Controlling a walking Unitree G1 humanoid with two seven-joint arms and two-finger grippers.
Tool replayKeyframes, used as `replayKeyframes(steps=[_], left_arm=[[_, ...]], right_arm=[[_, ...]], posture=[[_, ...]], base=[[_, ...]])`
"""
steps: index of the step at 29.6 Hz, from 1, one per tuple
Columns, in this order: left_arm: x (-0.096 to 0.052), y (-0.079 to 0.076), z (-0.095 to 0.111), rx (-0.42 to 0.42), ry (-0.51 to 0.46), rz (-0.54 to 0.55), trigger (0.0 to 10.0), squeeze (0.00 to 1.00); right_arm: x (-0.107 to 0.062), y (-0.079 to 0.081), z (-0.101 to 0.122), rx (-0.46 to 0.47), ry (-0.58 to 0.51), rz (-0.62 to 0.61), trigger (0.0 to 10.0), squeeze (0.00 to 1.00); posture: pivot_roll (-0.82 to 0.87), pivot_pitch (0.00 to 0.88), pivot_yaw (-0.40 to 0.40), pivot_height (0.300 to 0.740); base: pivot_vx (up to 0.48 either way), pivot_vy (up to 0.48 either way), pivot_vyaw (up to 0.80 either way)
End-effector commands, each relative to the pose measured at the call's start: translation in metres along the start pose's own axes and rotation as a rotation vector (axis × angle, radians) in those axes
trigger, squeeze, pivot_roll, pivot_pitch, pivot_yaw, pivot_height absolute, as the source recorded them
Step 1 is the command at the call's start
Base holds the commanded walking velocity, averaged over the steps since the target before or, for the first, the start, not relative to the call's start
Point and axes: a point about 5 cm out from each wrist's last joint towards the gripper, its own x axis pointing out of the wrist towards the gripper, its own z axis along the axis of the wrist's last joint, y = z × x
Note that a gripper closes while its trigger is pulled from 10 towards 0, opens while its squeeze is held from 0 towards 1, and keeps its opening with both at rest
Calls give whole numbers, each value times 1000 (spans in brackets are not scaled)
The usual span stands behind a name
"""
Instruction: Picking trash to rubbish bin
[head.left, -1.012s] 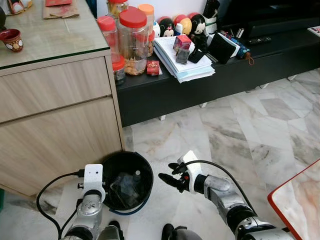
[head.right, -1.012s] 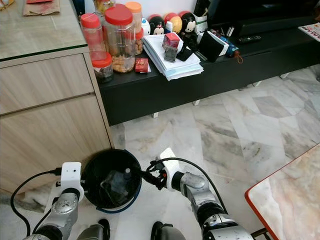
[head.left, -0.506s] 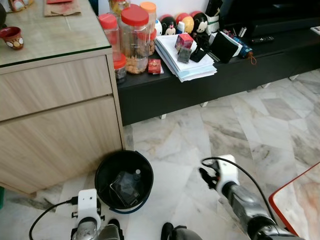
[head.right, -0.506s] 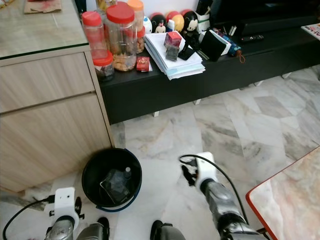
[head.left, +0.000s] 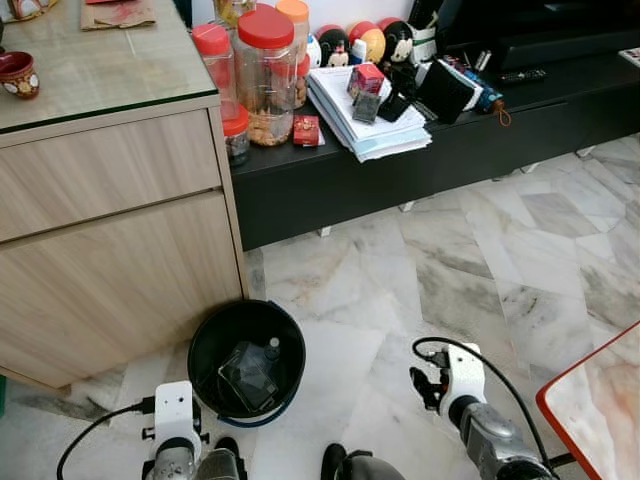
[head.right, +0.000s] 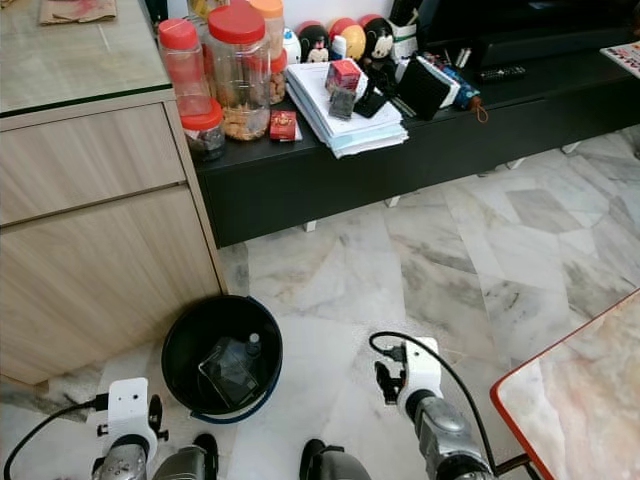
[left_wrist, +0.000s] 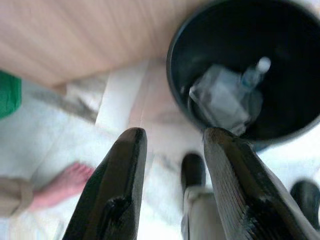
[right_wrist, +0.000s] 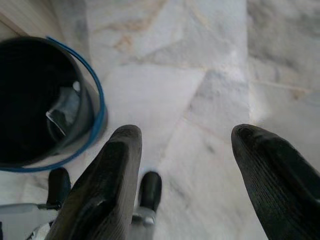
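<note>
My left gripper (left_wrist: 172, 192) and right gripper (right_wrist: 187, 175) both hang low with fingers spread and empty, the left nearer the black bin (head.left: 205, 345) just ahead by the cabinet (head.left: 110, 260), where the trash (head.left: 248, 366) already lies.

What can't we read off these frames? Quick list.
- Round black plastic rubbish bin: crumpled clear trash and a small bottle inside; anything underneath is hidden by them and the dark wall.
- Left wrist view: blurred; a bare foot at the edge, the person cut off.
- Contents of the tall red-lidded clear jars: too small to identify.
- Red-edged marble tabletop: cut off by the head views' corner.
- Both claws open, empty.
</note>
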Motion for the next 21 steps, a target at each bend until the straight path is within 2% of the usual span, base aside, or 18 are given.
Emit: replayKeyframes(steps=[1, 15, 21], left_arm=[[-6, 0, -15, 3, 58, 6, 10000, 0], [-8, -2, -17, 1, 63, 0, 10000, 0], [-8, -3, -16, 0, 61, -2, 10000, 0]], right_arm=[[-5, -8, -14, 30, 45, -34, 10000, 0], [-5, -9, -15, 53, 42, -52, 10000, 0], [-5, -8, -13, 46, 36, -49, 10000, 0]], posture=[[103, 225, -137, 740], [105, 225, -141, 740], [105, 221, -144, 740]], base=[[0, 0, 0], [0, 0, 0], [-271, 0, 0]])
